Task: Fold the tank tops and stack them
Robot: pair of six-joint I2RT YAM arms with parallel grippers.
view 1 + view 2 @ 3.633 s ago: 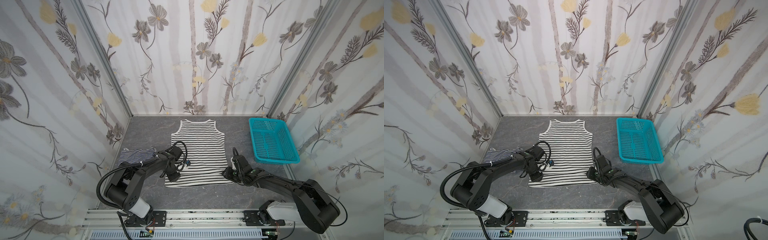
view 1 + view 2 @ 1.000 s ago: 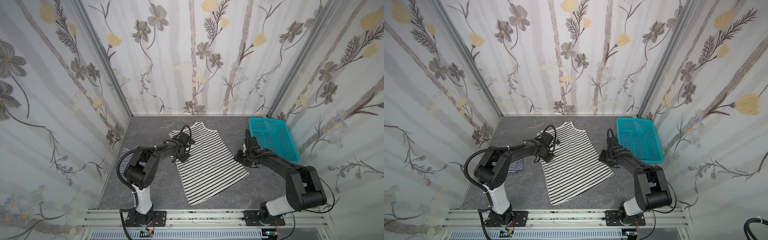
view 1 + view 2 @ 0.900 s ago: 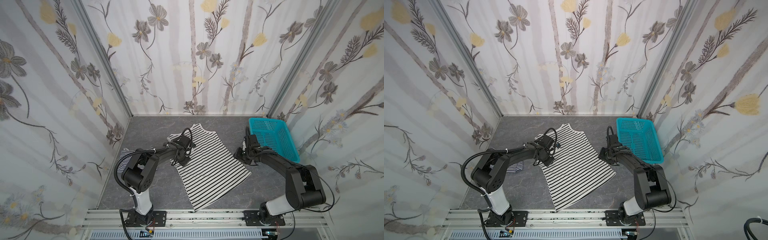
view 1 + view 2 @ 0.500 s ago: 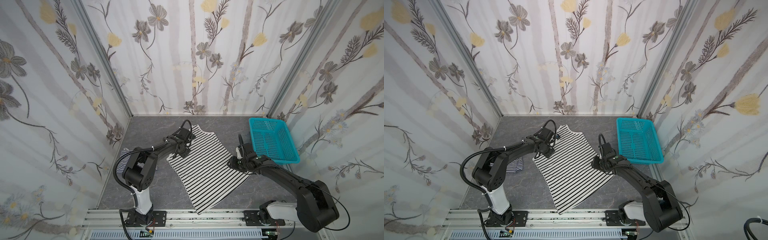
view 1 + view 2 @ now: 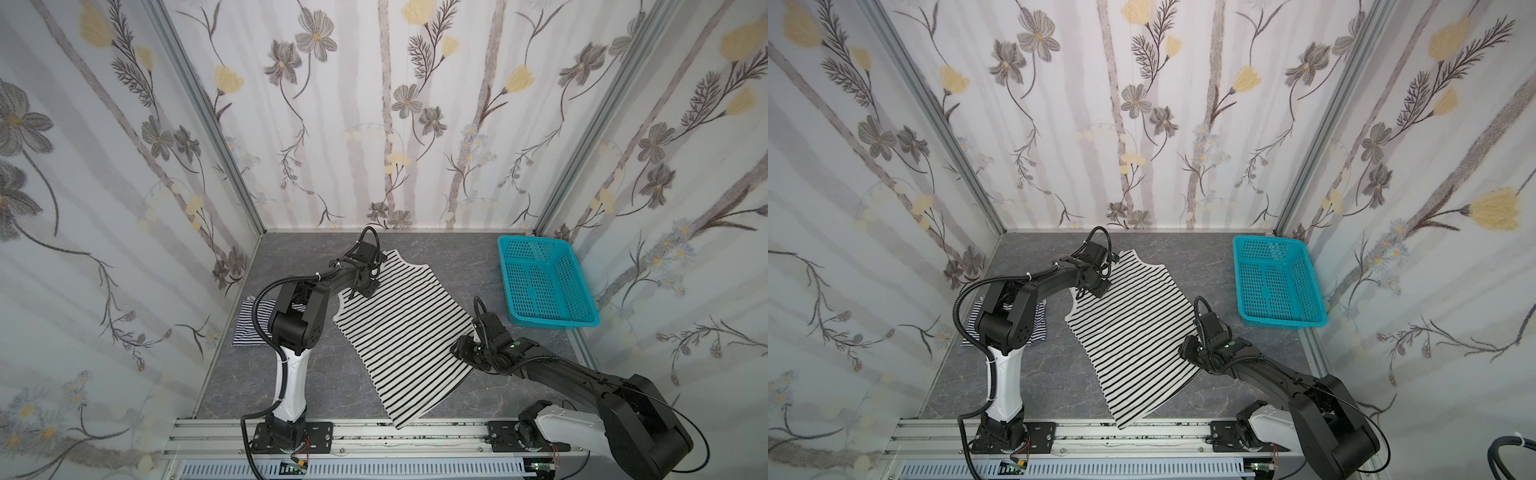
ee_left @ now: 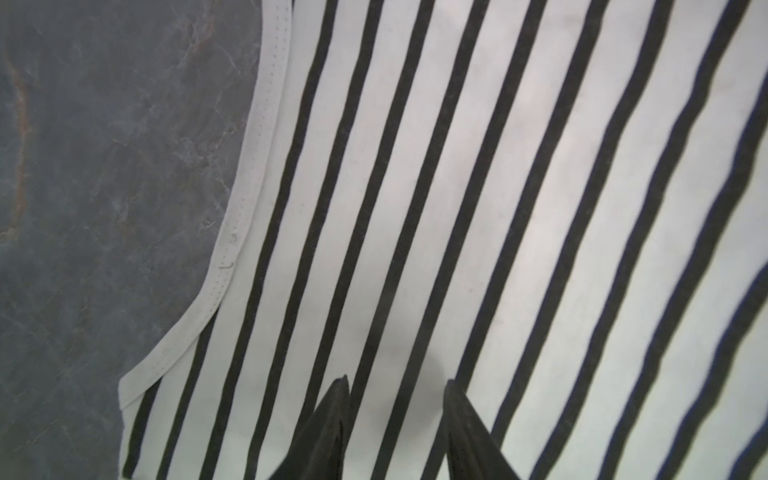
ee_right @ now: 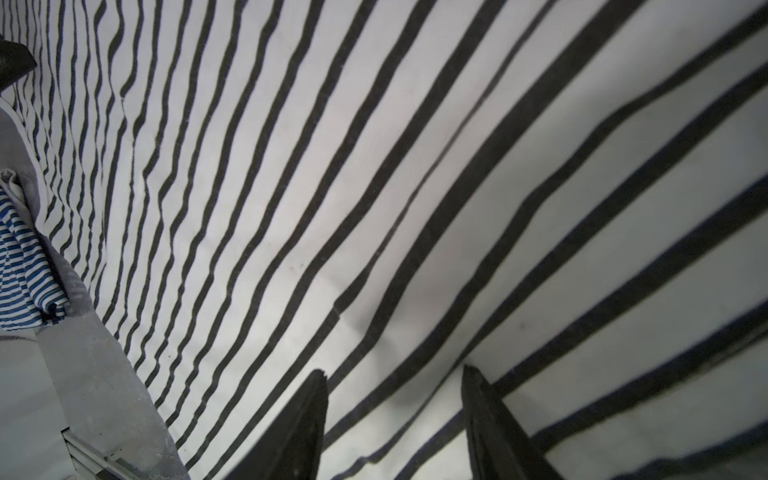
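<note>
- The white tank top with wide black stripes (image 5: 405, 332) has turned from lying square, hem along the front edge of the surface, to a slant. Its straps now point toward the back left corner, and one hem corner hangs over the front edge.
- The left gripper (image 5: 367, 290) has gone from the hem's left corner to the neckline near the back edge.
- The right gripper (image 5: 462, 350) swung toward the basket (image 5: 552, 326), then came back frontward along the cloth's right edge, its jaws spreading slightly.
</note>
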